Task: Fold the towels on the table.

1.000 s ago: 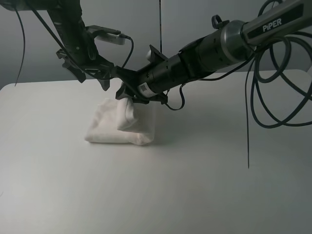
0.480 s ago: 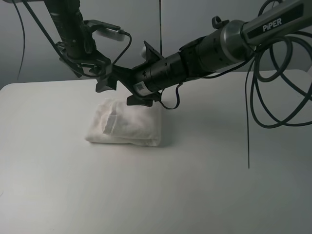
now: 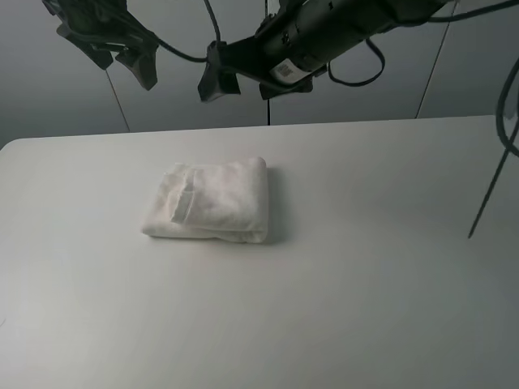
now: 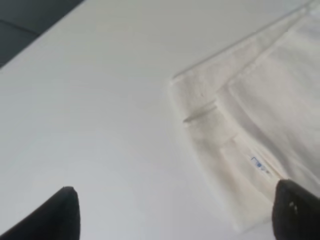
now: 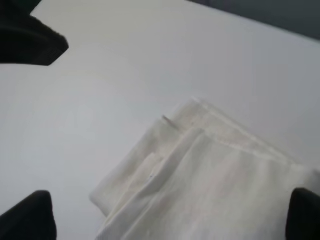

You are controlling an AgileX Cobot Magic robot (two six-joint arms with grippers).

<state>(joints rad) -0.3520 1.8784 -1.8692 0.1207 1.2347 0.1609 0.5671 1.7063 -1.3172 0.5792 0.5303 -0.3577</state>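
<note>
The white towel (image 3: 207,203) lies folded into a compact thick rectangle on the table (image 3: 365,267), left of centre, with a narrow flap and a small printed label (image 4: 260,165) on top. Both grippers hang high above it, apart from it and holding nothing. My left gripper (image 3: 126,58) is open at the upper left. My right gripper (image 3: 242,79) is open just right of it, above the towel's far edge. The left wrist view shows the towel (image 4: 265,100) below the spread fingertips (image 4: 55,215). In the right wrist view the folded towel (image 5: 215,185) fills the space beneath that gripper's wide jaws.
The white tabletop stretches wide on all sides of the towel, with its far edge (image 3: 324,123) against a grey wall. Dark cables (image 3: 495,178) dangle over the table's right side. A dark part of the left gripper (image 5: 27,37) shows in the right wrist view.
The right gripper has let go of the towel's raised fold, which dropped flat onto the stack. Both arms have lifted well up and away from the towel.
</note>
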